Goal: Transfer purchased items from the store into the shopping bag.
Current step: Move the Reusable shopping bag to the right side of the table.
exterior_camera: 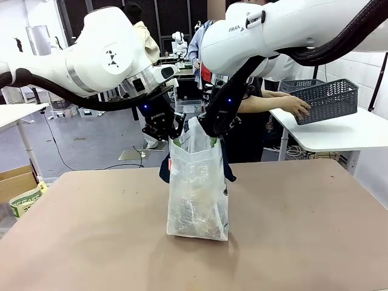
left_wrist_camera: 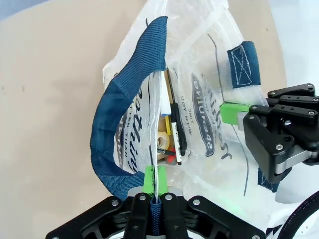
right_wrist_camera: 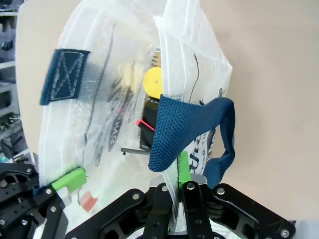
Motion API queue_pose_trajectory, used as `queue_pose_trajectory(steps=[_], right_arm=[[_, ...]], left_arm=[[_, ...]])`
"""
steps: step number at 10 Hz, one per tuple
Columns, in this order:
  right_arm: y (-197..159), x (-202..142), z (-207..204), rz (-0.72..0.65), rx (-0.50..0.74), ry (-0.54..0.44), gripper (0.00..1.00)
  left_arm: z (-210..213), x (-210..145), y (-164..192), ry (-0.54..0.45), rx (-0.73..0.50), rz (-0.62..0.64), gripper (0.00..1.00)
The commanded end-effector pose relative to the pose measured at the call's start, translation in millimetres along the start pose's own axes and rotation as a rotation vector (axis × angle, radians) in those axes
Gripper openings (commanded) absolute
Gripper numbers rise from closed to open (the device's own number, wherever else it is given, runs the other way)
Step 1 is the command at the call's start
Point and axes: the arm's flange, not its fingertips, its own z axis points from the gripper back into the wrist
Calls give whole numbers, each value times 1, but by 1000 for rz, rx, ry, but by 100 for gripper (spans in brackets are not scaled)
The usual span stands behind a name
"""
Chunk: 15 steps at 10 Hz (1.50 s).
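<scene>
The shopping bag [exterior_camera: 197, 194], translucent white with navy handles, stands upright in the middle of the brown table. My left gripper [exterior_camera: 174, 136] is shut on its left rim, and my right gripper [exterior_camera: 210, 134] is shut on its right rim, holding the mouth apart. In the left wrist view my left gripper [left_wrist_camera: 155, 183] pinches the rim and the navy handle [left_wrist_camera: 117, 124]. A black marker [left_wrist_camera: 177, 132] and a yellowish item [left_wrist_camera: 163, 140] lie deep inside. In the right wrist view my right gripper [right_wrist_camera: 179, 172] clamps rim and handle [right_wrist_camera: 172, 129], with a yellow round item [right_wrist_camera: 153, 82] and a red one [right_wrist_camera: 145, 124] in the bag.
At the far right a person's hand [exterior_camera: 298, 107] rests on a dark grey mesh basket [exterior_camera: 330, 100] on a white side table [exterior_camera: 339, 130]. A cardboard box [exterior_camera: 17, 182] sits on the floor at the left. Bare brown tabletop [exterior_camera: 303, 242] surrounds the bag.
</scene>
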Motion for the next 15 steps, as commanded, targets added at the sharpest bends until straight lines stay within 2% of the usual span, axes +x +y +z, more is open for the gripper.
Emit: queue_pose_trajectory(steps=[1,3,6,7,8,10,11,12,13,15], right_arm=[[9,6,-3,-79,49,-28,0],[14,7,-7,-96,52,-30,0],[18,9,-11,-113,72,-30,0],[12,7,-9,-99,84,-39,0],[12,4,-11,-90,33,-22,0],[12,4,-10,-91,36,-26,0],[14,3,-11,-98,-5,-45,0],[9,4,-9,-84,5,-67,0],[2,6,-10,-76,61,-64,0],[-8,11,-7,-131,172,3,0]], left_arm=[[-8,-1,-2,-35,-57,9,0],[-12,3,-4,-85,-92,18,0],[-18,10,-8,-74,-105,37,0],[-15,8,-5,-82,-75,27,0],[-17,10,-8,-66,-71,28,0],[-17,10,-8,-66,-71,28,0],[-18,10,-8,-64,-70,28,0],[-17,9,-11,-46,-88,17,0],[-17,7,-12,-71,-63,-17,0],[-16,4,-10,-96,-62,-50,0]])
